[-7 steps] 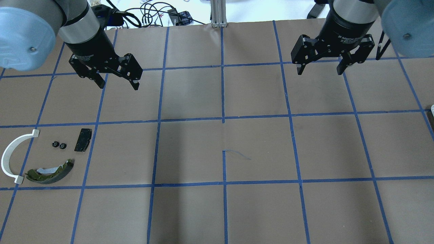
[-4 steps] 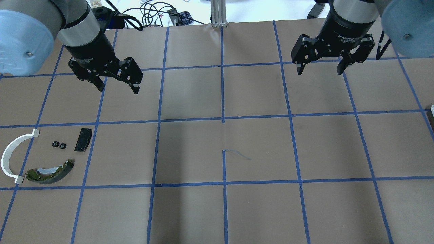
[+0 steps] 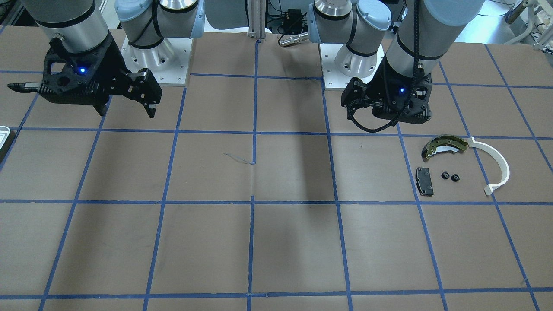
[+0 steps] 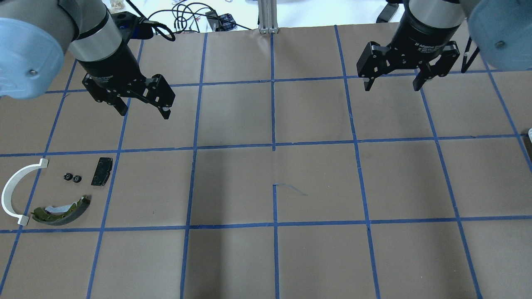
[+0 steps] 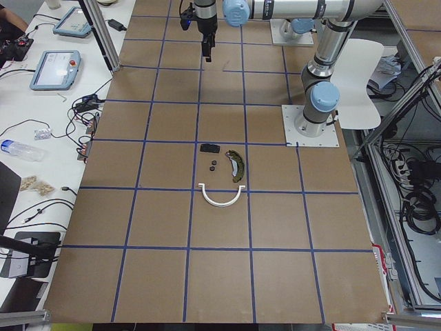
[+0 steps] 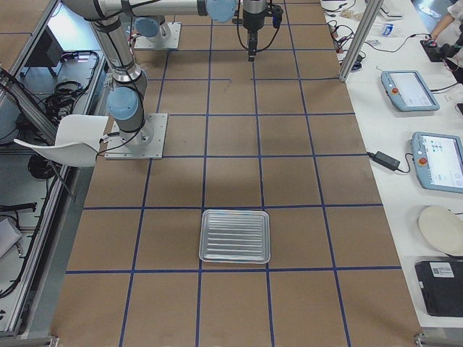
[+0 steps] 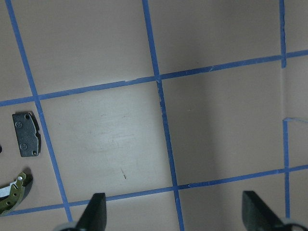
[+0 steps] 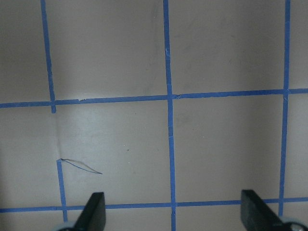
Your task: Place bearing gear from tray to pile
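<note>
Two small black bearing gears (image 4: 72,178) lie side by side in the pile on the left of the overhead view, with the dark brake pad (image 4: 102,171), the olive-gold brake shoe (image 4: 61,211) and the white arc (image 4: 16,191). The tray (image 6: 234,236) is silvery and ribbed with nothing showing in it; only its edge (image 4: 530,133) shows at the overhead view's right. My left gripper (image 4: 144,113) is open and empty, above the table beyond the pile. My right gripper (image 4: 391,88) is open and empty at the far right.
The table is brown paper with a blue tape grid. Cables (image 4: 183,18) and an aluminium post (image 4: 268,16) stand at the far edge. Both arm bases (image 3: 155,56) are bolted at the robot's side. The pile also shows in the front view (image 3: 449,176).
My left gripper has shifted slightly nearer the pile, still open. My right gripper and the parts have not moved.
</note>
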Controlling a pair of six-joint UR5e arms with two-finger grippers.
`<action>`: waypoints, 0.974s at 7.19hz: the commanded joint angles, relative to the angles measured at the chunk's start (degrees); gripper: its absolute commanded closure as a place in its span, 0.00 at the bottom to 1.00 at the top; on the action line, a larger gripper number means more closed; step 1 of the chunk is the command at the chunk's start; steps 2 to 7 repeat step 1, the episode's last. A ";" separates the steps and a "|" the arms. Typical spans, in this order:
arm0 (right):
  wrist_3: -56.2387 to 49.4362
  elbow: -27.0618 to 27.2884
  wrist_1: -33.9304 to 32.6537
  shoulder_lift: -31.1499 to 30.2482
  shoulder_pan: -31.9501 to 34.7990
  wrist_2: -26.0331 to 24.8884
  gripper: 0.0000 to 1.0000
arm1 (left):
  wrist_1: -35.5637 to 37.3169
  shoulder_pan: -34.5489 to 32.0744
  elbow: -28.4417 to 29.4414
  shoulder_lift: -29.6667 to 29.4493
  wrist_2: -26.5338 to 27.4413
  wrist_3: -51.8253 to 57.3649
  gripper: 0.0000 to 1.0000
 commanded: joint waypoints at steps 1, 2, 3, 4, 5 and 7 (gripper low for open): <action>0.09 0.07 0.00 0.00 -0.05 0.00 0.00 | 0.32 -0.05 -1.22 0.47 -0.07 0.16 0.00; 0.09 0.07 0.00 0.00 -0.05 0.00 0.00 | 0.32 -0.05 -1.22 0.47 -0.07 0.16 0.00; 0.09 0.07 0.00 0.00 -0.05 0.00 0.00 | 0.32 -0.05 -1.22 0.47 -0.07 0.16 0.00; 0.09 0.07 0.00 0.00 -0.05 0.00 0.00 | 0.32 -0.05 -1.22 0.47 -0.07 0.16 0.00; 0.09 0.07 0.00 0.00 -0.05 0.00 0.00 | 0.32 -0.05 -1.22 0.47 -0.07 0.16 0.00; 0.09 0.07 0.00 0.00 -0.05 0.00 0.00 | 0.32 -0.05 -1.22 0.47 -0.07 0.16 0.00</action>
